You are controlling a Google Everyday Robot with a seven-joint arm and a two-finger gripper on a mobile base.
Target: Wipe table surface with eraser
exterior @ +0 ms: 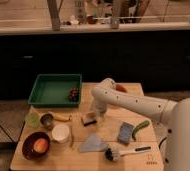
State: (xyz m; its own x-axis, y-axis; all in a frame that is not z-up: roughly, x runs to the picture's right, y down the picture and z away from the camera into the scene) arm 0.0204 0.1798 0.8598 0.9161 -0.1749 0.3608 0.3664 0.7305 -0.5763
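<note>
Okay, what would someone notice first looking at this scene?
The white robot arm stretches from the right over the light tan wooden tabletop, its gripper down at the centre beside the small tan rectangular eraser. The green rectangular tray sits at the back left, and a dark round bowl holding an orange fruit at the front left.

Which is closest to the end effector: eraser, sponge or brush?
The tan-topped eraser, beside the end effector over the table surface; sponge and brush lie farther off.
</note>
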